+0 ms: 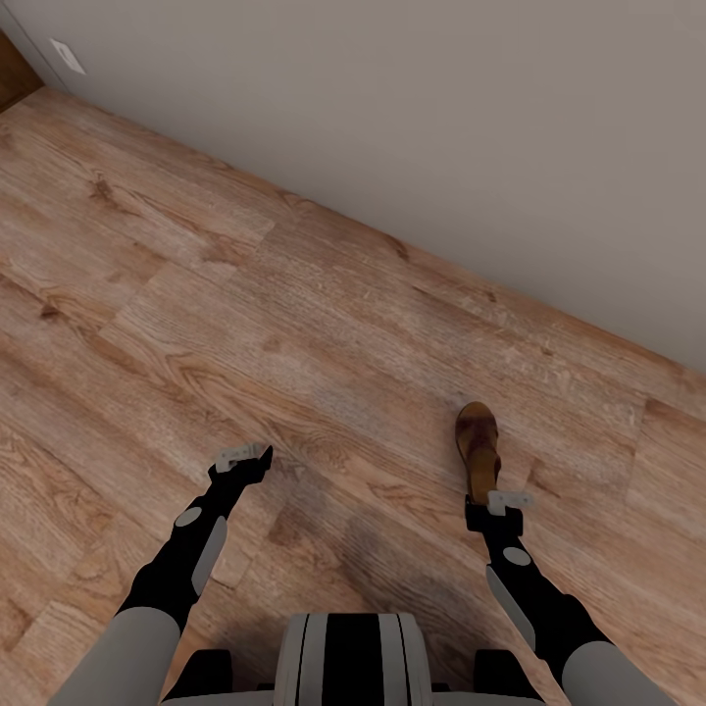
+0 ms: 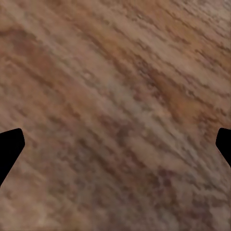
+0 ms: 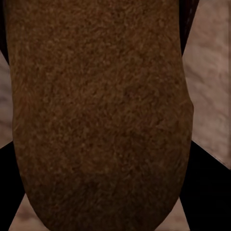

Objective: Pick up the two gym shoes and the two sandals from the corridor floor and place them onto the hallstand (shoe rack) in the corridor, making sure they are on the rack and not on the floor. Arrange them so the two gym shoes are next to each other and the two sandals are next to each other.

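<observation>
One dark brown sandal [image 1: 478, 443] with a tan insole points away from me over the corridor floor [image 1: 245, 324], near the wall. My right gripper [image 1: 493, 507] holds its heel end. In the right wrist view the tan insole [image 3: 101, 106] lies between the two black fingers [image 3: 208, 192], which press on its sides. I cannot tell whether the sandal rests on the planks or hangs just above them. My left gripper [image 1: 257, 461] hovers low over bare planks, open, with its fingertips [image 2: 9, 147] far apart and nothing between them. Gym shoes and hallstand are out of view.
A plain grey wall [image 1: 441, 127] runs diagonally across the far side, with a white outlet plate [image 1: 67, 56] at its far left. A dark wooden edge [image 1: 12, 74] shows in the top left corner. My own base [image 1: 351, 657] sits at the near edge.
</observation>
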